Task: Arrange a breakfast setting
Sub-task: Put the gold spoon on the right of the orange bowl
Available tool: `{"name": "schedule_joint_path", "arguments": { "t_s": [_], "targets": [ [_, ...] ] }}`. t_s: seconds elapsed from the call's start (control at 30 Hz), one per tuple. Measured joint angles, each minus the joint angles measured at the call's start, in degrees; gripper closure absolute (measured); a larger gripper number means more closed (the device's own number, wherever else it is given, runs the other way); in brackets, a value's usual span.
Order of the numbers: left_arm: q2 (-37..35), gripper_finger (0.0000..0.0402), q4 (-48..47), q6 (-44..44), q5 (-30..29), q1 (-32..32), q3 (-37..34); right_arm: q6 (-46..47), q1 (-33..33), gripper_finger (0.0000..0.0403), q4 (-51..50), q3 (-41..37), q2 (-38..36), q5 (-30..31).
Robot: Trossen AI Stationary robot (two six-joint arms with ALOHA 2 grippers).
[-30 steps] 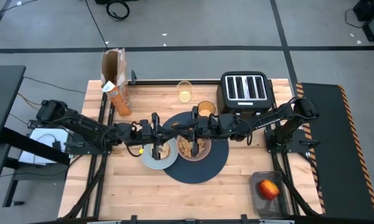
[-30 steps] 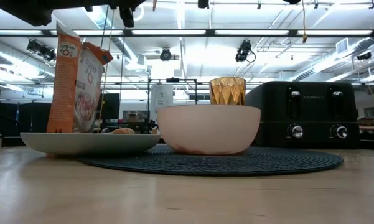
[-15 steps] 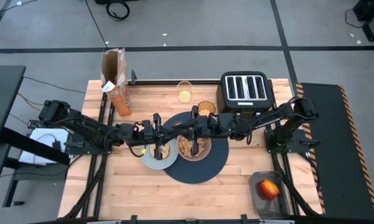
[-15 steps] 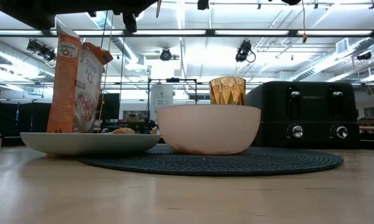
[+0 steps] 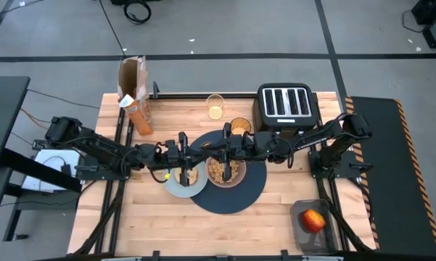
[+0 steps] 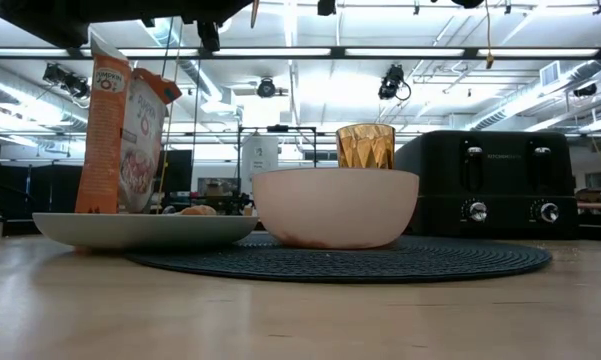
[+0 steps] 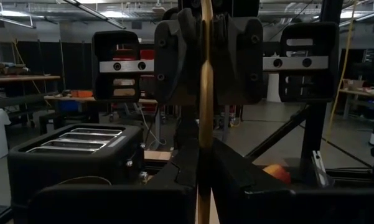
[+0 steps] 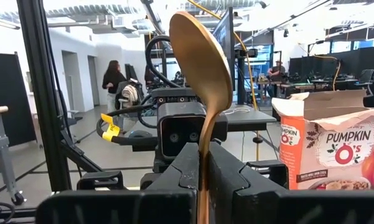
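The right gripper [image 5: 227, 150] hovered above the pinkish bowl of cereal [image 5: 225, 172] on the large round navy placemat [image 5: 241, 194], its fingers clamped on the upright gold spoon [image 8: 202, 68]. The left gripper [image 5: 181, 148] hung over the pale blue-grey plate [image 5: 175, 185]; its fingers were closed on a thin gold utensil. A red apple [image 5: 313, 220] lay well apart.

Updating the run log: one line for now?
left gripper holds gold utensil above plate | right gripper holds gold spoon above bowl
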Motion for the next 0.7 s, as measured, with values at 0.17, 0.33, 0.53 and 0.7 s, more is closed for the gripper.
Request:
{"name": "schedule_joint_path", "arguments": {
  "t_s": [0.17, 0.33, 0.53, 0.7],
  "targets": [
    [0.0, 0.0363, -0.6, 0.1, 0.0, 0.0, 0.0, -0.1, 0.0, 0.0385, -0.6, 0.0, 0.0, 0.6],
    [0.0, 0.0355, -1.2, 1.1, -0.2, -0.2, 0.0, -0.1, 0.0, 0.0385, -0.9, 0.0, 0.0, 0.9],
    [-0.2, 0.0288, -2.2, 2.9, -0.3, -1.8, 0.0, 0.3, -0.3, 0.0385, -4.4, 0.0, -1.6, 0.9],
    [-3.8, 0.0202, -9.8, 3.3, -3.7, -3.5, 0.0, 0.1, 0.1, 0.0385, -10.6, 0.0, -4.6, 3.5]
  ]
}}
